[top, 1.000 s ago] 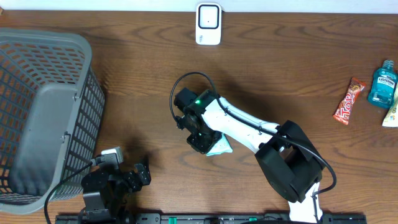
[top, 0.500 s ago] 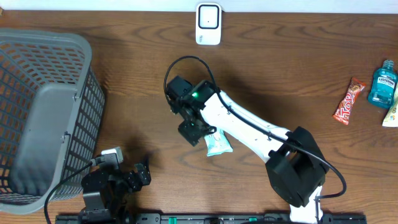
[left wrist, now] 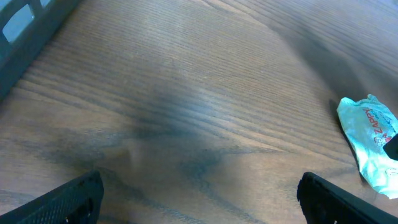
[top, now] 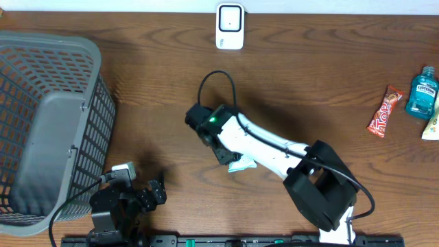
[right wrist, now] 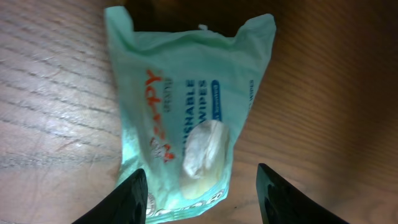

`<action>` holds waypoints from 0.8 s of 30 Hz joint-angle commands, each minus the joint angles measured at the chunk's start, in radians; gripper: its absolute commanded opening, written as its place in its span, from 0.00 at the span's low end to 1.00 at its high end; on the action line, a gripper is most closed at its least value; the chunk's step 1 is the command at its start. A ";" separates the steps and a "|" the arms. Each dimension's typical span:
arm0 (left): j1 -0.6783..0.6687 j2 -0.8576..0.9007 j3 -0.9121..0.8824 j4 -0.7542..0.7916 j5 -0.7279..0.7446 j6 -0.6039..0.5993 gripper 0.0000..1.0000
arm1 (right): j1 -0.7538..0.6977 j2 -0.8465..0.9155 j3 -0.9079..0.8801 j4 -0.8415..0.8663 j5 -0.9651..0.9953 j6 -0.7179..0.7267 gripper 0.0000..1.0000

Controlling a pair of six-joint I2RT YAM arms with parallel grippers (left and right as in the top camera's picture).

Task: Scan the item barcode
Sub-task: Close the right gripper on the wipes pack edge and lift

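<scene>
Jaws parted and gripping nothing, the right tool (right wrist: 205, 190) hangs over the soft, light, slick-filmed wipes pack (right wrist: 186, 93) lying flat on the desk (top: 309, 82), probably best pinched across its narrow sides; the left tool (left wrist: 199, 193) gapes idle.

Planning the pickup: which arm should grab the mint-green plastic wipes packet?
Right. The right claw hangs open directly over the wipes packet; the left claw sits back by the grey plastic basket.
</scene>
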 commanded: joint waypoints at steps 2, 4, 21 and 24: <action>0.004 -0.003 -0.006 -0.069 0.000 -0.002 0.98 | 0.052 -0.009 -0.003 -0.004 0.076 0.064 0.51; 0.004 -0.003 -0.006 -0.069 0.000 -0.002 0.98 | 0.071 -0.008 -0.003 -0.004 0.094 0.086 0.50; 0.004 -0.003 -0.006 -0.069 0.000 -0.002 0.98 | 0.121 0.224 -0.006 0.008 0.167 0.142 0.40; 0.004 -0.003 -0.006 -0.069 0.000 -0.002 0.98 | 0.144 0.241 -0.006 -0.024 0.175 0.198 0.36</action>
